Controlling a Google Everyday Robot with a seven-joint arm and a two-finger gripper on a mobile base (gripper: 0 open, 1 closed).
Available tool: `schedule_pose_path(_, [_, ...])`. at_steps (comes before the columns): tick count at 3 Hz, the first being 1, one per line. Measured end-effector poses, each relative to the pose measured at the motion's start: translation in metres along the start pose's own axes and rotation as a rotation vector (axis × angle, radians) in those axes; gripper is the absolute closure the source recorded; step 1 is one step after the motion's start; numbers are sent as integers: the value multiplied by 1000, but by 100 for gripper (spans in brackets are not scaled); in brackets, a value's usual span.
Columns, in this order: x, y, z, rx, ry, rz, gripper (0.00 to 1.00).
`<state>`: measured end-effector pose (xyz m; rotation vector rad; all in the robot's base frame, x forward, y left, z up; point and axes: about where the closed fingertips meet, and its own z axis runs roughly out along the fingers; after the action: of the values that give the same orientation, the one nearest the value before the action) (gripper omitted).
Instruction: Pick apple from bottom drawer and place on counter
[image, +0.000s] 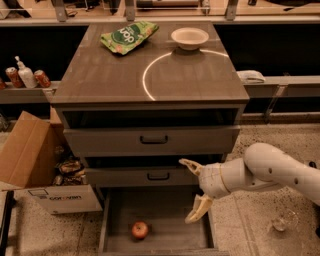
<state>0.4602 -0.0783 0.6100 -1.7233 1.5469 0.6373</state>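
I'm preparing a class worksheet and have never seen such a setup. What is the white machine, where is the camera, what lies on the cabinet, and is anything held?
The white shape is a robot arm ending in a two-finger gripper, open and holding nothing, above the open bottom drawer, toward the picture's right. One camera looks down at the cabinet from the front. A red apple lies on the drawer floor. On the counter sit a green snack bag and a white bowl.
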Motion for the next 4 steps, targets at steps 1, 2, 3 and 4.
schedule_pose_path(1, [13, 9, 17, -26, -30, 22, 0])
schedule_pose_path(2, [13, 10, 17, -26, -31, 22, 0])
schedule_pose_path(3, [37, 15, 44, -57, -61, 27, 0])
schedule_pose_path(4, [75, 25, 82, -100, -110, 40, 0])
